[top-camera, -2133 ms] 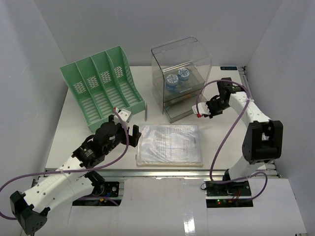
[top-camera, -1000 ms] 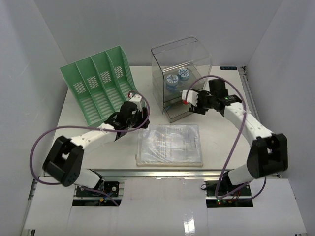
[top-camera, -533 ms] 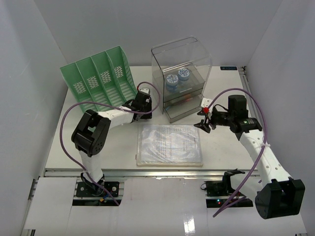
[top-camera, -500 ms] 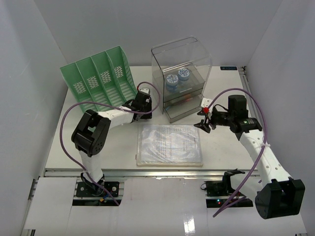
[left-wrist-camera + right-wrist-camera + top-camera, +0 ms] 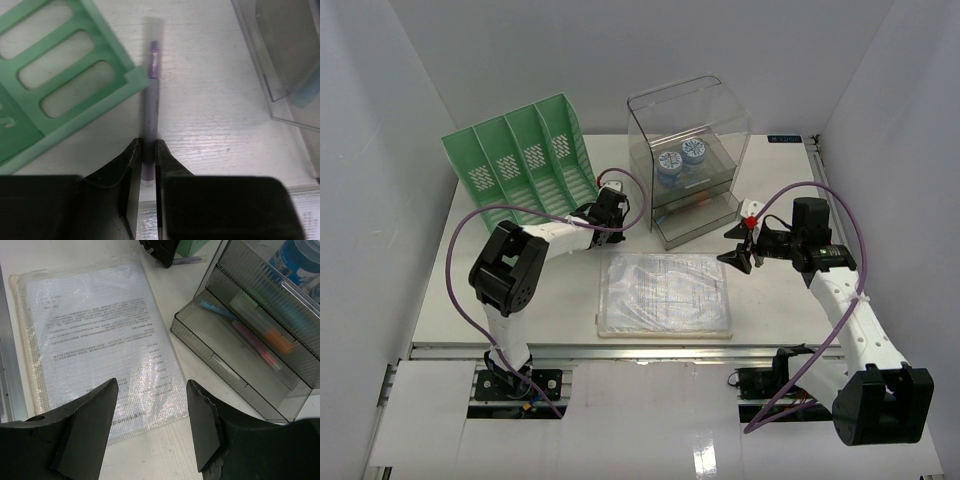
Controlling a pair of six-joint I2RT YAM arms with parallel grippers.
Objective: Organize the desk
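On the white desk (image 5: 510, 295), a slim purple-grey pen (image 5: 151, 95) lies beside the near corner of the green file rack (image 5: 525, 180). My left gripper (image 5: 148, 150) is shut on the pen's near end, down at the desk surface. From above, the left gripper (image 5: 613, 215) covers most of the pen. The right wrist view shows the pen (image 5: 189, 261) sticking out past it. My right gripper (image 5: 152, 385) hangs open and empty above the desk, between the document sleeve (image 5: 95, 340) and the open drawer (image 5: 235, 355).
A clear drawer box (image 5: 688, 130) at the back centre holds blue lidded jars (image 5: 680, 158). Its bottom drawer (image 5: 695, 225) stands pulled out with highlighters (image 5: 252, 342) inside. The plastic sleeve of papers (image 5: 665, 293) lies at the front centre, near the metal rail (image 5: 620, 352).
My left gripper reached the pen by the rack corner and closed on it. My right arm drew back from the drawer box, and its gripper opened.
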